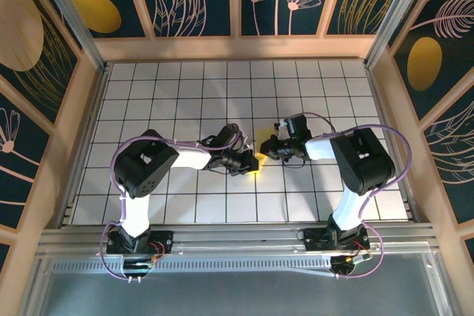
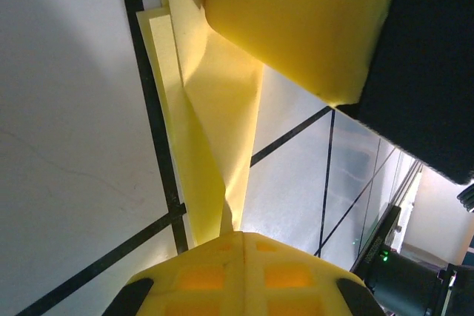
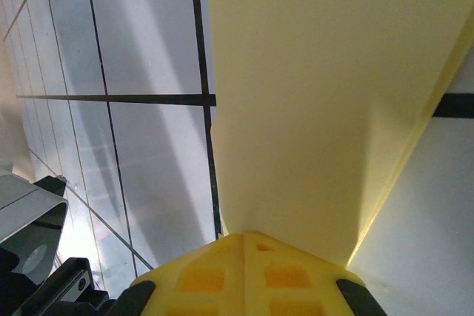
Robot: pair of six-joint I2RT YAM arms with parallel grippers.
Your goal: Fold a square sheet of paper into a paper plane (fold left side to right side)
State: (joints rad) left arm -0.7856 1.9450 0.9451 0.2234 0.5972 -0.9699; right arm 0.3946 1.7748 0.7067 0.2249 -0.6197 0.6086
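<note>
You are holding the yellow paper (image 1: 261, 155) between both arms near the middle of the worktop (image 1: 148, 94), a glossy white surface ruled into squares by thin black lines. Your left tool (image 1: 250, 162) is reaching in from the left and your right tool (image 1: 268, 146) from the right, the two almost meeting over the paper. In the left wrist view, the left tool (image 2: 243, 240) is showing its fingers pressed together, their soft yellow tips moulded with shallow square recesses. They are pinching a narrow, tapering flap of the paper (image 2: 215, 131). The paper there is lying in overlapping layers with crisp straight edges and a sharp diagonal crease, one long edge running beside a black line. The right tool's smooth, rounded yellow pad (image 2: 296, 20) is showing at the far end, over the paper. In the right wrist view, the right tool (image 3: 243, 240) is likewise closed, gripping a broad, flat, matte panel of the paper (image 3: 318, 94) that is widening away from the fingertips.
</note>
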